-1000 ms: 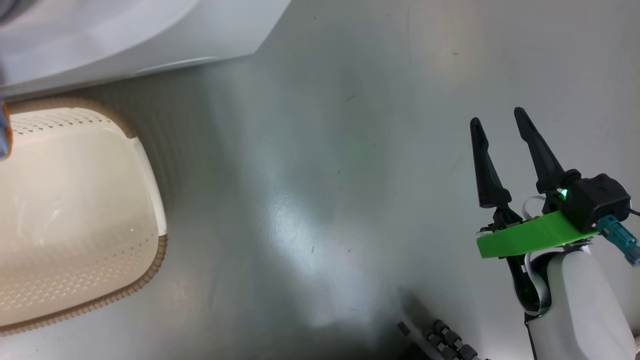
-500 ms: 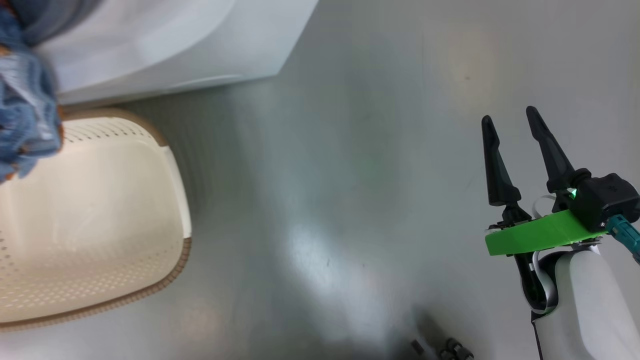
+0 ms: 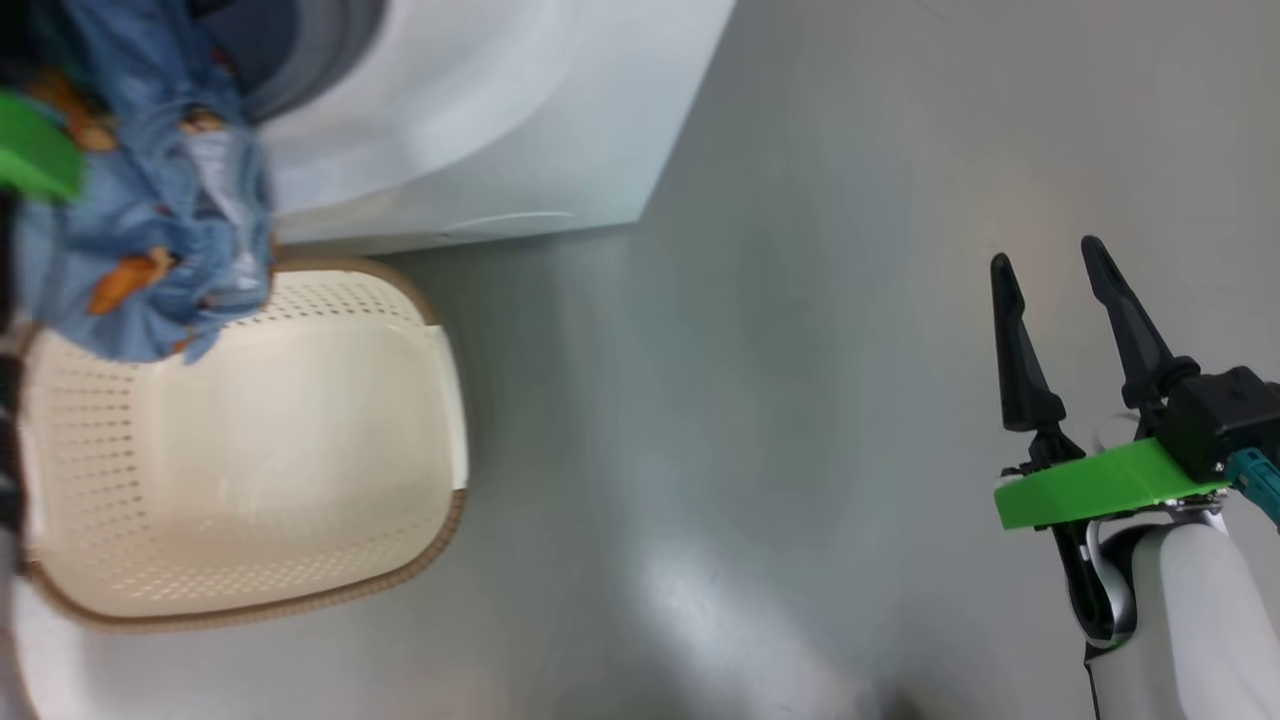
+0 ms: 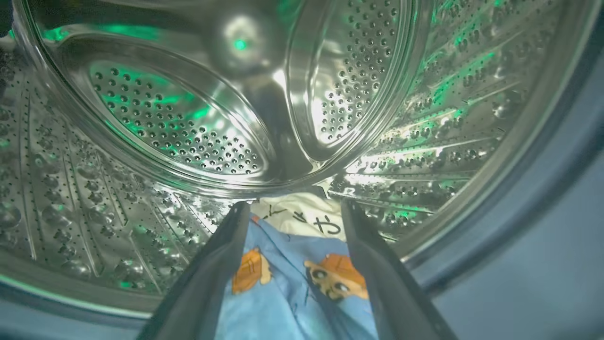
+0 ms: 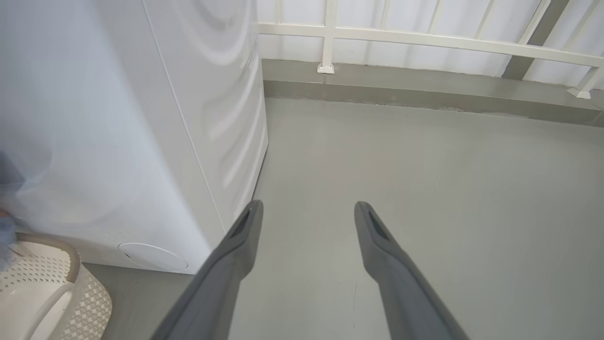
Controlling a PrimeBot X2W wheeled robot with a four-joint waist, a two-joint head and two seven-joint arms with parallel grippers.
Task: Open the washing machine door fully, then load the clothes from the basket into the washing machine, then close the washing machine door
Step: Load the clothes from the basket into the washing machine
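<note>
Blue clothes (image 3: 150, 230) with orange prints hang at the mouth of the white washing machine (image 3: 480, 120), above the cream basket (image 3: 300, 597), whose inside is bare. In the left wrist view my left gripper (image 4: 293, 206) points into the steel drum (image 4: 188, 118). It is open, with the blue clothes (image 4: 283, 293) lying loose between its fingers and a cream piece (image 4: 302, 212) just beyond the tips. My right gripper (image 3: 1045, 250) stands open over bare floor, far right of the basket, nothing between its fingers (image 5: 309, 203). The washing machine door is out of view.
The basket (image 5: 89, 302) stands on the grey floor right against the machine's front (image 5: 118, 141), below its round lower cap (image 5: 152, 256). A grey curb and white railing (image 5: 424, 42) close off the far side. My left arm's green wrist collar (image 3: 35, 150) shows at the upper left.
The camera has turned left, so the basket and machine sit further right in the picture. The blue clothes have come into sight at the machine's mouth. The right gripper stays open.
</note>
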